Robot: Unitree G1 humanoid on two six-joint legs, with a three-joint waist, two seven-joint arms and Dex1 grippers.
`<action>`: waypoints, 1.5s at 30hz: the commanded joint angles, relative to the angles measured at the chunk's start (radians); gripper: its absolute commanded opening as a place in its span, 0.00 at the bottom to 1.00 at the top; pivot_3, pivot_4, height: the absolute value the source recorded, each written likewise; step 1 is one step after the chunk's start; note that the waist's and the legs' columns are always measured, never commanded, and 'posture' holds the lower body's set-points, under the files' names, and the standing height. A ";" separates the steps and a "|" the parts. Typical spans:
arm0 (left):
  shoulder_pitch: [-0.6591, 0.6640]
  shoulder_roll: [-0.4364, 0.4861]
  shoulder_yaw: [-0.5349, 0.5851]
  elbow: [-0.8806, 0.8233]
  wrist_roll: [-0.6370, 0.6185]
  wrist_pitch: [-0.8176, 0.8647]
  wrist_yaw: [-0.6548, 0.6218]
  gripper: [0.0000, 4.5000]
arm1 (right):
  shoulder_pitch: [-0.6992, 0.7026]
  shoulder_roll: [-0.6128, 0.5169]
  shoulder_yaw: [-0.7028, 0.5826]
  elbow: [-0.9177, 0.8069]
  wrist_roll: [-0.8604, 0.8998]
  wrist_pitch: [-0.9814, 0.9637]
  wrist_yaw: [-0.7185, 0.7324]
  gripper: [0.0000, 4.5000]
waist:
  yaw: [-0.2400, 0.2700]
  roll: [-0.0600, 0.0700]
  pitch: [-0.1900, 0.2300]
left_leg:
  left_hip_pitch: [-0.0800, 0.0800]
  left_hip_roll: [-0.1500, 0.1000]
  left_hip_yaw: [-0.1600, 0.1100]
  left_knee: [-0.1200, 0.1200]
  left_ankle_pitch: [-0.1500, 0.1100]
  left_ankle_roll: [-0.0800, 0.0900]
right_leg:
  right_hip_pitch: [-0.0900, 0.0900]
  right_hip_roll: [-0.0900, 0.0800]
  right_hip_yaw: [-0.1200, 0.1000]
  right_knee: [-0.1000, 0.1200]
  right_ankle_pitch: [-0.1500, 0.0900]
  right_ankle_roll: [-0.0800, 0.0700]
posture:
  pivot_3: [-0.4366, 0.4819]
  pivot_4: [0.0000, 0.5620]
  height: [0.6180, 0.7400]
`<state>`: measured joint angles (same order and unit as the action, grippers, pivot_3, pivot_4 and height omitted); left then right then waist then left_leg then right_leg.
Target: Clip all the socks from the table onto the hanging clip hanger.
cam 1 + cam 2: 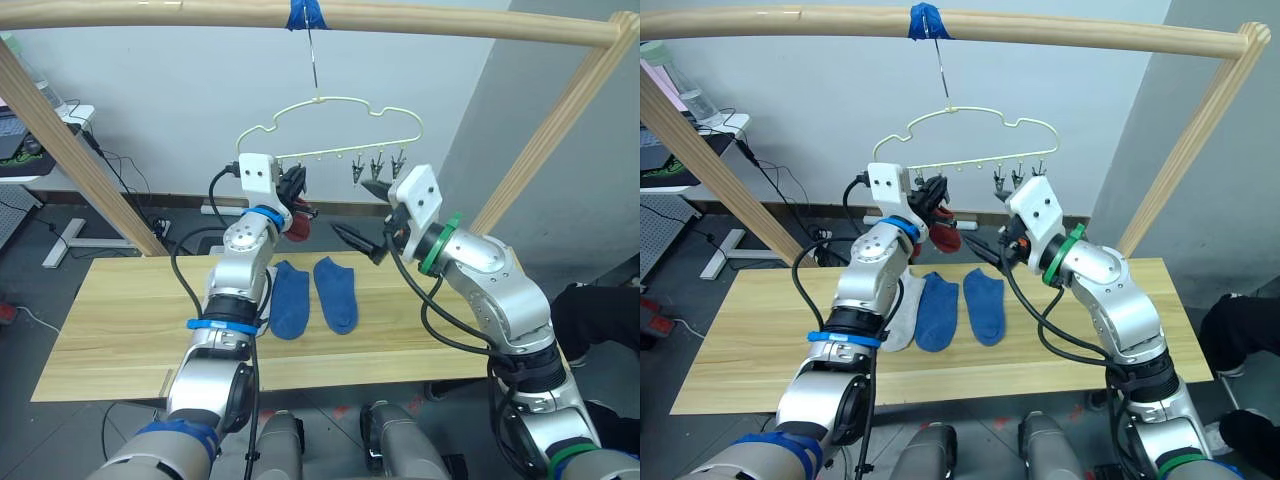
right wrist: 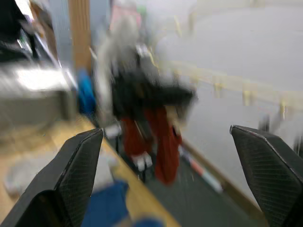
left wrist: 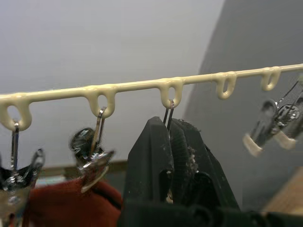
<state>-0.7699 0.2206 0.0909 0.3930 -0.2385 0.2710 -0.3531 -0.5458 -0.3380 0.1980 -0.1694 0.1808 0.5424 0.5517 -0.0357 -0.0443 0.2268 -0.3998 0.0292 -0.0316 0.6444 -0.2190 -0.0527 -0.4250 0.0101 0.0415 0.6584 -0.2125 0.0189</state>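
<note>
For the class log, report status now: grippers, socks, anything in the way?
Left gripper shut on a clip under the clip hanger; rust red sock beside it. Right gripper open. Two blue socks on table. No obstruction seen.

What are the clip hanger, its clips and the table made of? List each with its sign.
Clip hanger: looks like wire under a smooth, glossy pale yellow coating.
Clips: seemingly bare metal, shiny and reflective, some pale-tipped.
Table: light wood, visible grain and plank lines, matte finish.
</note>
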 commanded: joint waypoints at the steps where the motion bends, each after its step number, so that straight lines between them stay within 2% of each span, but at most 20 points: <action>1: 0.011 0.137 0.030 -0.229 -0.223 0.467 -0.160 0.00 | -0.053 0.019 0.065 0.373 -0.089 -0.141 0.035 1.00 | -0.017 0.000 0.000 | 0.000 0.000 0.000 0.000 0.000 0.000 | 0.000 0.000 0.000 0.000 0.000 0.000 | 0.48 0.34 1.00; 3: -0.001 0.215 0.056 -0.285 -0.330 0.663 -0.218 0.00 | -0.120 0.051 0.111 0.612 -0.155 -0.250 0.038 1.00 | -0.029 0.002 0.001 | 0.002 0.001 0.001 0.000 0.000 0.000 | 0.000 0.001 0.001 0.002 0.000 0.000 | 0.49 0.34 1.00; 5: -0.031 0.259 0.100 -0.274 -0.388 0.785 -0.223 0.00 | -0.190 0.093 0.128 0.799 -0.199 -0.353 0.028 1.00 | -0.030 0.003 0.002 | 0.002 0.001 0.000 -0.001 0.000 0.000 | 0.000 0.001 0.000 0.002 0.000 0.000 | 0.50 0.35 1.00; 9: -0.061 0.297 0.153 -0.253 -0.461 0.941 -0.230 0.00 | -0.278 0.146 0.154 1.025 -0.277 -0.502 0.021 1.00 | -0.031 0.004 0.003 | 0.001 0.002 0.000 -0.002 0.000 0.000 | -0.002 0.002 0.000 0.001 0.000 0.000 | 0.51 0.38 1.00; 13: -0.056 0.356 0.170 -0.267 -0.507 1.029 -0.265 0.00 | -0.389 0.286 0.078 1.267 -0.241 -0.479 -0.007 1.00 | -0.036 0.003 0.004 | 0.001 0.002 0.000 -0.004 0.000 0.000 | -0.001 0.002 0.001 -0.001 0.000 0.000 | 0.53 0.40 1.00; 16: -0.052 0.352 0.191 -0.289 -0.523 1.051 -0.245 0.00 | -0.436 0.329 0.039 1.348 -0.241 -0.456 -0.014 1.00 | -0.024 0.003 0.005 | 0.001 0.002 -0.001 -0.006 0.000 0.000 | -0.002 0.002 0.000 -0.001 -0.001 -0.002 | 0.55 0.40 1.00; 21: -0.039 0.324 0.225 -0.301 -0.526 1.055 -0.199 0.00 | -0.456 0.359 0.043 1.422 -0.294 -0.444 -0.048 1.00 | -0.009 0.003 0.005 | 0.001 0.001 -0.001 -0.007 0.000 0.000 | -0.003 0.000 0.000 -0.001 -0.001 -0.002 | 0.56 0.39 1.00; 29: -0.021 0.340 0.240 -0.331 -0.541 1.057 -0.192 0.00 | -0.441 0.357 0.114 1.475 -0.429 -0.489 -0.121 1.00 | -0.002 0.003 0.005 | 0.002 0.001 0.000 -0.010 0.000 0.000 | -0.003 -0.001 0.000 -0.001 -0.001 -0.002 | 0.60 0.37 1.00; 33: -0.008 0.352 0.241 -0.336 -0.543 1.057 -0.192 0.00 | -0.436 0.370 0.086 1.480 -0.422 -0.475 -0.104 0.79 | -0.002 0.003 0.005 | 0.002 0.001 0.000 -0.010 0.000 0.000 | -0.003 -0.001 0.000 -0.001 -0.001 -0.002 | 0.61 0.37 1.00; 40: -0.020 0.358 0.222 -0.302 -0.539 1.035 -0.212 0.00 | -0.425 0.357 0.086 1.471 -0.437 -0.502 -0.094 0.24 | 0.001 0.003 0.005 | 0.002 0.001 0.000 -0.011 0.000 0.000 | -0.003 -0.001 0.000 -0.002 -0.001 -0.002 | 0.59 0.37 1.00; 42: -0.038 0.344 0.204 -0.269 -0.528 1.010 -0.223 0.00 | -0.416 0.337 0.088 1.457 -0.446 -0.530 -0.100 0.08 | 0.002 0.003 0.004 | 0.002 0.000 0.000 -0.011 0.000 0.000 | -0.003 -0.001 0.000 -0.002 -0.001 -0.002 | 0.53 0.35 1.00; 43: -0.047 0.337 0.194 -0.251 -0.525 0.997 -0.231 0.00 | -0.411 0.327 0.088 1.450 -0.448 -0.543 -0.103 0.01 | 0.002 0.003 0.004 | 0.002 0.000 0.000 -0.011 0.000 0.000 | -0.003 -0.001 0.000 -0.002 -0.001 -0.002 | 0.53 0.35 1.00; 44: -0.056 0.325 0.177 -0.223 -0.511 0.972 -0.235 0.00 | -0.398 0.312 0.085 1.432 -0.445 -0.558 -0.103 0.01 | 0.001 0.003 0.004 | 0.002 0.000 0.000 -0.011 0.000 0.000 | -0.003 -0.001 0.000 -0.002 -0.001 -0.002 | 0.50 0.37 1.00; 45: -0.065 0.303 0.165 -0.218 -0.504 0.963 -0.223 0.00 | -0.383 0.291 0.080 1.414 -0.440 -0.572 -0.092 0.01 | 0.002 0.003 0.004 | 0.002 0.000 0.000 -0.011 0.000 0.000 | -0.003 -0.001 0.000 -0.002 -0.001 -0.002 | 0.46 0.33 1.00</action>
<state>-0.8314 0.5393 0.2839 0.1614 -0.7584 1.2457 -0.5776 -0.9430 -0.0223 0.2940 1.2794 -0.2574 -0.0007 0.4551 -0.0338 -0.0409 0.2303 -0.3981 0.0291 -0.0309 0.6335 -0.2190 -0.0531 -0.4283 0.0093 0.0421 0.6563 -0.2137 0.0173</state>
